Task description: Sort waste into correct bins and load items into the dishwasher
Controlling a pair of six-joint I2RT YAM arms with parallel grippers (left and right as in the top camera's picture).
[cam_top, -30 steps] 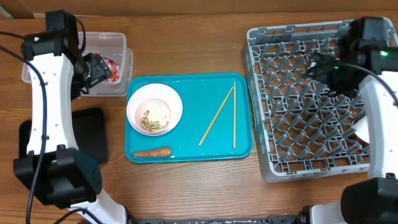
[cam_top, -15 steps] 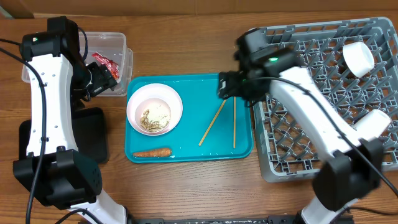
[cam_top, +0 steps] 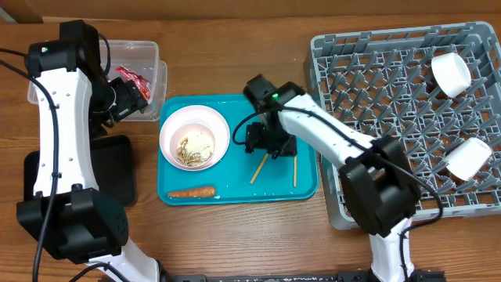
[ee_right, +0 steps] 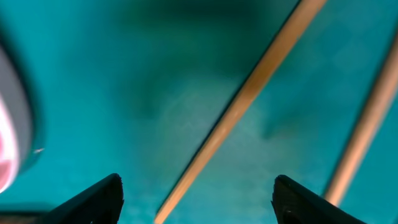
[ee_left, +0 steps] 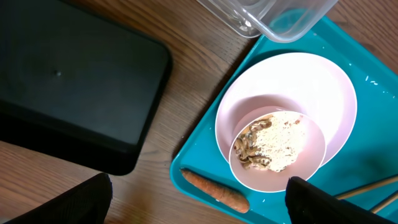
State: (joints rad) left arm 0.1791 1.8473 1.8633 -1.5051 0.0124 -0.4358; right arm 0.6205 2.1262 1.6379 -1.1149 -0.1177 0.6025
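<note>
Chopstick [ee_right: 239, 102] between spread right fingers [ee_right: 96, 200]

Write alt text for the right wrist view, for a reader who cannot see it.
The right end effector hangs open close over a teal tray, its two dark fingertips on either side of a wooden chopstick lying diagonally. A second chopstick runs along the right edge, and a blurred white plate shows at far left.

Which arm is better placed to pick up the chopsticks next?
Right. The right gripper hangs open just above the chopsticks on the teal tray, with one stick between its fingers in the wrist view. The left gripper is off by the clear tub.
</note>
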